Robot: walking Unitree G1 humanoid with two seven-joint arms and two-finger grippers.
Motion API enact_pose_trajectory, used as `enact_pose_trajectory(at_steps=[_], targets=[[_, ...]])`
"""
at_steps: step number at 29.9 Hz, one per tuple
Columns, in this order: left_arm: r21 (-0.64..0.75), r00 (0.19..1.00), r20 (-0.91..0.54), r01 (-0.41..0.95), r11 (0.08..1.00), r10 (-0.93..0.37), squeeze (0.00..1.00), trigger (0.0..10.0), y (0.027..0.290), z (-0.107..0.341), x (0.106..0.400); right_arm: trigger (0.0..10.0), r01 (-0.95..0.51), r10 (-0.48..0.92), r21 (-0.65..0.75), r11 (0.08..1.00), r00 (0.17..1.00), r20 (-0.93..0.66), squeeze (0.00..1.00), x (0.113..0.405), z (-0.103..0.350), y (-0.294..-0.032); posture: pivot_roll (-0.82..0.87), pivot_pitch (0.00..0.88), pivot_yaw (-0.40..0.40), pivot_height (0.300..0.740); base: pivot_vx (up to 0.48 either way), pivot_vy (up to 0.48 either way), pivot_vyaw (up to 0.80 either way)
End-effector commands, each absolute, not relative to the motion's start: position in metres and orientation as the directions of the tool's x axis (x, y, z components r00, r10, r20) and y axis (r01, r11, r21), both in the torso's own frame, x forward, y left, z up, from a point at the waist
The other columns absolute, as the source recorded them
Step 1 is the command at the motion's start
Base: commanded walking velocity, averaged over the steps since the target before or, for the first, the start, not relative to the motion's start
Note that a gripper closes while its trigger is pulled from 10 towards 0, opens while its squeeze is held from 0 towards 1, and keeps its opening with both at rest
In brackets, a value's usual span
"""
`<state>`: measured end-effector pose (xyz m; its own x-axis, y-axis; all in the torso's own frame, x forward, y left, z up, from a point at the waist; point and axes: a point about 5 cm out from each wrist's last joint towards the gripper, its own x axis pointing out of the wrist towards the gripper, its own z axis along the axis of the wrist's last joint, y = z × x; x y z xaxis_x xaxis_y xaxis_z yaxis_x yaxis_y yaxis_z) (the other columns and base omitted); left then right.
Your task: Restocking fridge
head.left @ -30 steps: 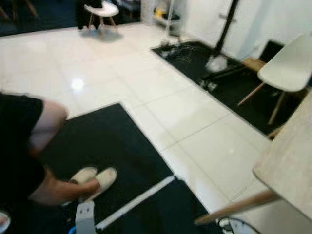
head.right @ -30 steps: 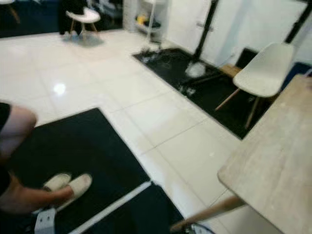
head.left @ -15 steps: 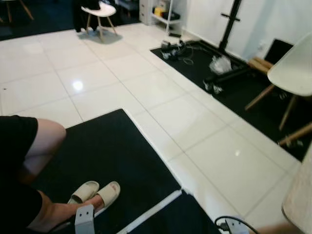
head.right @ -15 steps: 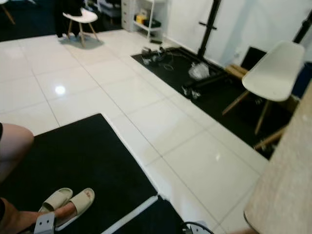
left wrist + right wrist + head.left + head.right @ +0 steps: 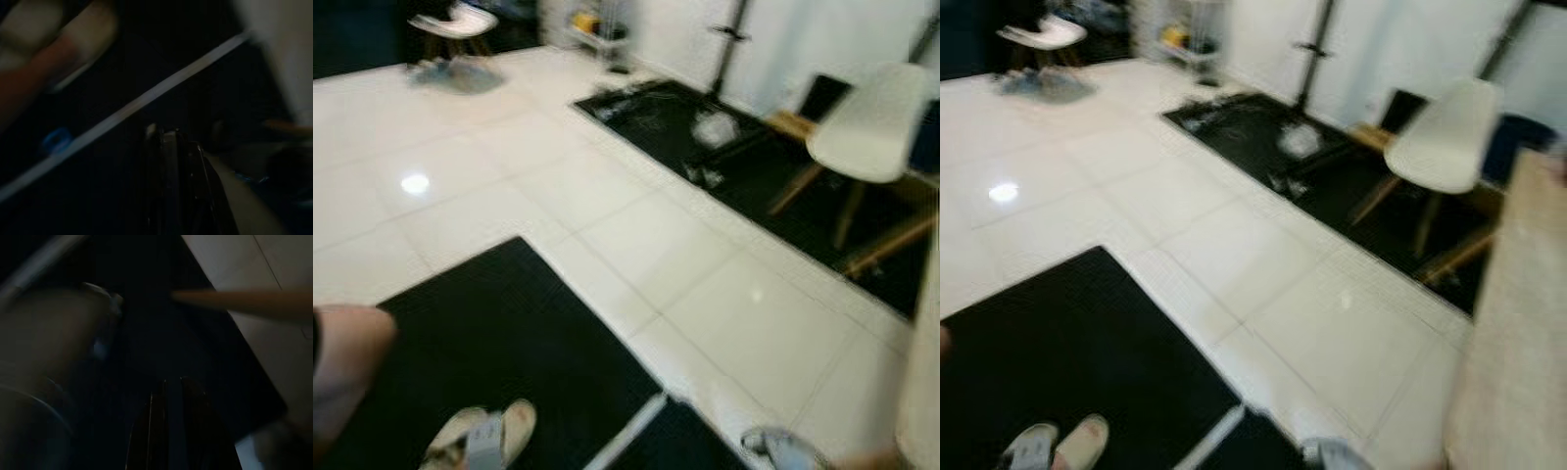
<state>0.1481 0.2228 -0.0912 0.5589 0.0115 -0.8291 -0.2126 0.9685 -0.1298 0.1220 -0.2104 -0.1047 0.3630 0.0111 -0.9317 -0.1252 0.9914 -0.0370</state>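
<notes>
On black mat (image 5: 499, 343), two slippers (image 5: 480, 436).

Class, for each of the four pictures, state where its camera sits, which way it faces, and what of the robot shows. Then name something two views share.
Left eye view: on the head, facing forward and down at white floor tiles, a black mat and a white chair.
Right eye view: beside it, same scene; a wooden table at the right.
Left wrist view: on the left arm, looking along the dark left tool at the mat.
Right wrist view: along the right tool toward a wooden table leg.
Shared: both eye views show a person's slippers.
</notes>
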Motion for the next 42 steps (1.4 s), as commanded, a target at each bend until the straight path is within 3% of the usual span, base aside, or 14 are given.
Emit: enact_pose_trajectory(at_steps=[1,24,42], targets=[[-0.123,0.525,-0.851,-0.222,0.967,0.012,0.0,10.0,0.223,-0.096,0.137,10.0,-0.121,0.018,-0.031,0.992,0.388,-0.922,0.0,0.13,-0.103,-0.207,0.07,0.012,-0.094,0.74,0.311,0.0,-0.76],[-0.134,0.533,-0.846,-0.22,0.966,0.004,0.0,10.0,0.219,-0.096,0.14,10.0,-0.122,0.012,-0.039,0.992,0.393,-0.919,0.0,0.132,-0.102,-0.207,0.07,0.009,-0.098,0.74,0.311,0.0,-0.63],[-0.111,0.526,-0.85,-0.229,0.967,0.027,0.0,10.0,0.246,-0.09,0.135,10.0,-0.125,0.009,-0.045,0.991,0.398,-0.917,0.0,0.131,-0.102,-0.208,0.07,0.008,-0.099,0.74,0.313,0.0,0.0]])
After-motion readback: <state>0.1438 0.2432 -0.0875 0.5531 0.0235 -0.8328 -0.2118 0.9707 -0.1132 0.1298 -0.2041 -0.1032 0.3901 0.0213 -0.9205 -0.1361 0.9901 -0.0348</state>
